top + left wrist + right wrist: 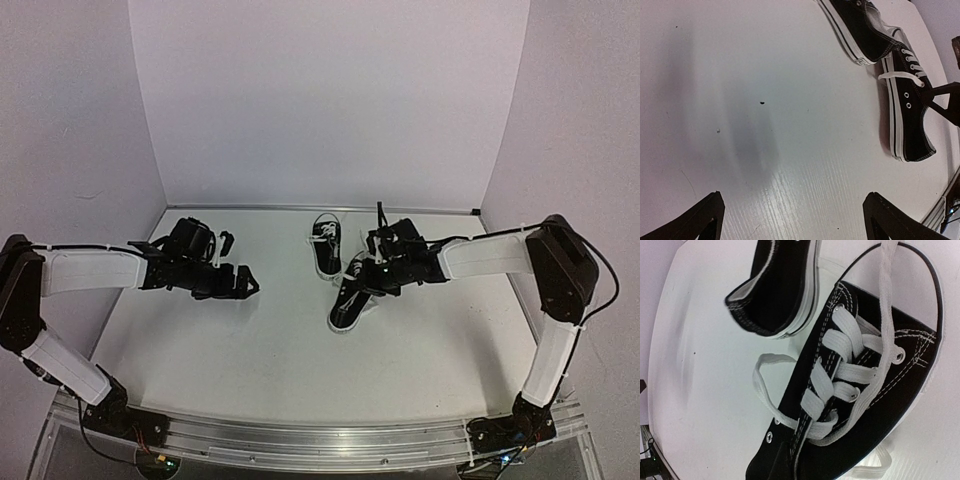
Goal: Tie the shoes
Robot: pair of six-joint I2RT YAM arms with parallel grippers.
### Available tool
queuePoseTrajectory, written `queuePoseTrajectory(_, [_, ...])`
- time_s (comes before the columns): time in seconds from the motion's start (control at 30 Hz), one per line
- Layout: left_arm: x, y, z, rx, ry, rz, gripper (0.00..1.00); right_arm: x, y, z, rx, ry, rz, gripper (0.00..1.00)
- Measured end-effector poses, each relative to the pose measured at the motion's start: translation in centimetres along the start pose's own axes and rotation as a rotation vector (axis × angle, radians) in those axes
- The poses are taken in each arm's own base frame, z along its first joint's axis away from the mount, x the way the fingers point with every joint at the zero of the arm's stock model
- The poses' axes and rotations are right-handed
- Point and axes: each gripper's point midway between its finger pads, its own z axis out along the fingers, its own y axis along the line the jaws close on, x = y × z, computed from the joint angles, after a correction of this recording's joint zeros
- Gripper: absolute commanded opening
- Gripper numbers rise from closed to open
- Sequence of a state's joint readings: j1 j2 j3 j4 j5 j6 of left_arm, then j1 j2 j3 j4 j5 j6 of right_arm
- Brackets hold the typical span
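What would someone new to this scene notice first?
Two black shoes stand out on the white table: the nearer sneaker and the farther sneaker, close together behind the middle. The right gripper sits closed right over the nearer one, whose white laces lie untied. The left gripper hangs wide open over the table's left side.

a white desk (280, 345) with a faint wood grain, one small dark speck (762, 103) and a paler fleck (718, 131) on it. plain pale walls (330, 100) stand on three sides; a metal rail (300, 437) runs along the near edge.
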State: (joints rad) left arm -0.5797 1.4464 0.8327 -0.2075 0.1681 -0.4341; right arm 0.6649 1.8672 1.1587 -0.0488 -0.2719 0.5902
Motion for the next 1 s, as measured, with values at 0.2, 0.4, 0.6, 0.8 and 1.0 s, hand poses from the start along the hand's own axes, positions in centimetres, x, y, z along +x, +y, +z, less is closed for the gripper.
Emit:
queuePoseTrajectory(0.2, [-1.0,-2.2,-0.6,0.121,-0.057,0.056,0.99,-1.8,5.2,-5.2,-0.112,-0.058,-0.057,0.00])
queuePoseTrajectory(0.4, [-2.2,-4.4,-0.9,0.239,-0.120,0.127,0.99,-4.7,9.2,-10.1,-0.214,-0.143,-0.094,0.00])
queuePoseTrajectory(0.6, [-2.3,-6.3,-1.1,0.376,-0.203,0.183,0.93,-5.9,11.5,-13.0,-0.269,-0.171,-0.112,0.00])
queuePoseTrajectory(0.8, [-1.5,-8.6,-1.3,0.490,-0.283,0.289,0.91,-6.3,13.4,-14.6,-0.309,-0.174,-0.127,0.00])
queuePoseTrajectory(1.0, [-0.4,-11.7,-0.5,0.569,-0.332,0.431,0.88,-6.4,14.9,-15.6,-0.343,-0.170,-0.137,0.00])
